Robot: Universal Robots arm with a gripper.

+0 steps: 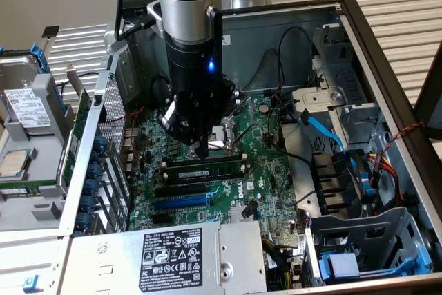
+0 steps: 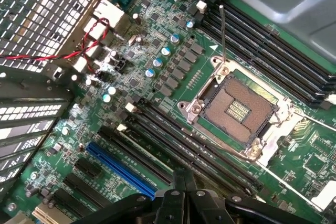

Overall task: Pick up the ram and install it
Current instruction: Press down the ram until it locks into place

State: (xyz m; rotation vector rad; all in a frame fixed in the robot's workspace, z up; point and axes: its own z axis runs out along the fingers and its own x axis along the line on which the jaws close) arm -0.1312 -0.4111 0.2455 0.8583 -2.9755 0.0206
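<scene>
The ram (image 1: 215,168), a long thin stick with dark chips, stands on edge in one of the black memory slots (image 1: 200,177) of the motherboard inside the open computer case. My gripper (image 1: 201,150) hangs straight above the stick's middle, shut, with its tips at or just over the top edge; I cannot tell whether they touch. In the wrist view the shut gripper (image 2: 181,178) points down at the row of dark memory slots (image 2: 199,150) beside the open processor socket (image 2: 239,108).
A blue expansion slot (image 1: 181,203) lies just in front of the memory slots. The silver power supply (image 1: 173,253) sits nearer the camera. Cables and a drive cage (image 1: 366,240) fill the exterior view's right; a hard drive (image 1: 24,108) lies outside the case on its left.
</scene>
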